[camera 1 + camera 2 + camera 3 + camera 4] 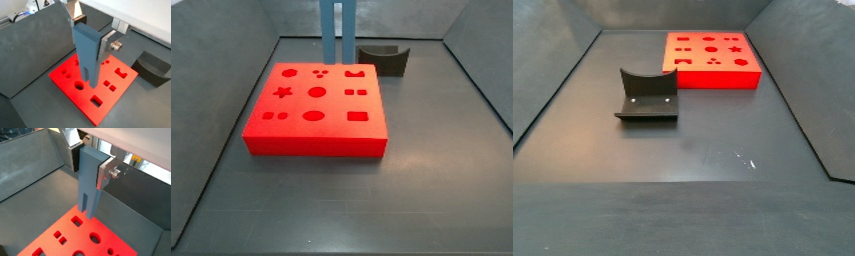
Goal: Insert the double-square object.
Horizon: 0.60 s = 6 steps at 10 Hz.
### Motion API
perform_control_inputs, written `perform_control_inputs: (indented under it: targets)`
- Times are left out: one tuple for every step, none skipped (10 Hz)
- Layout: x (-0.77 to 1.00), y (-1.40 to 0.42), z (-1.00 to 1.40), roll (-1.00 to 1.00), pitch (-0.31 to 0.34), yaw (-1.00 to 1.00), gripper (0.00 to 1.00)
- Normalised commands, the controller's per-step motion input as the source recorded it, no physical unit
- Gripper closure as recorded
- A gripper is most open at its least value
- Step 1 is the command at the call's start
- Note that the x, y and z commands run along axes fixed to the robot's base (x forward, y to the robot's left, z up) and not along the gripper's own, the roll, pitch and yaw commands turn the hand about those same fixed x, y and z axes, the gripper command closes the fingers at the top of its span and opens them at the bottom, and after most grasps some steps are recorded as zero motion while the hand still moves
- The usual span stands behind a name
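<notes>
My gripper (92, 35) is shut on the double-square object (87, 60), a long blue bar with a slot that splits its lower end into two square prongs. It hangs upright above the red block (77, 97), which has several shaped holes in its top. Both wrist views show the grip (90, 163) near the bar's (88, 188) upper end, over the block (77, 230). In a side view the bar (337, 30) hangs over the far edge of the block (315, 145), whose pair of small square holes (356, 93) lies nearer. The gripper itself is out of both side views.
The fixture (385, 58) stands on the floor beside the block's far right corner; it also shows in a wrist view (153, 70) and a side view (647, 95), in front of the block (714, 80). Grey walls enclose the floor.
</notes>
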Motion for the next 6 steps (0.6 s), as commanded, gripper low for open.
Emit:
perform_control_inputs:
  targets:
    - [0.0,0.0,-0.04,-0.01,-0.006,0.0,1.0]
    - [0.0,0.0,-0.01,-0.01,0.0,0.0,1.0]
    - [0.0,0.0,0.0,0.0,0.0,0.0,1.0]
    - [0.0,0.0,0.0,-0.02,0.0,0.0,1.0]
    - [0.0,0.03,0.0,0.0,0.0,0.0,1.0]
    - [0.26,0.09,-0.37,0.01,-0.066,0.09,1.0]
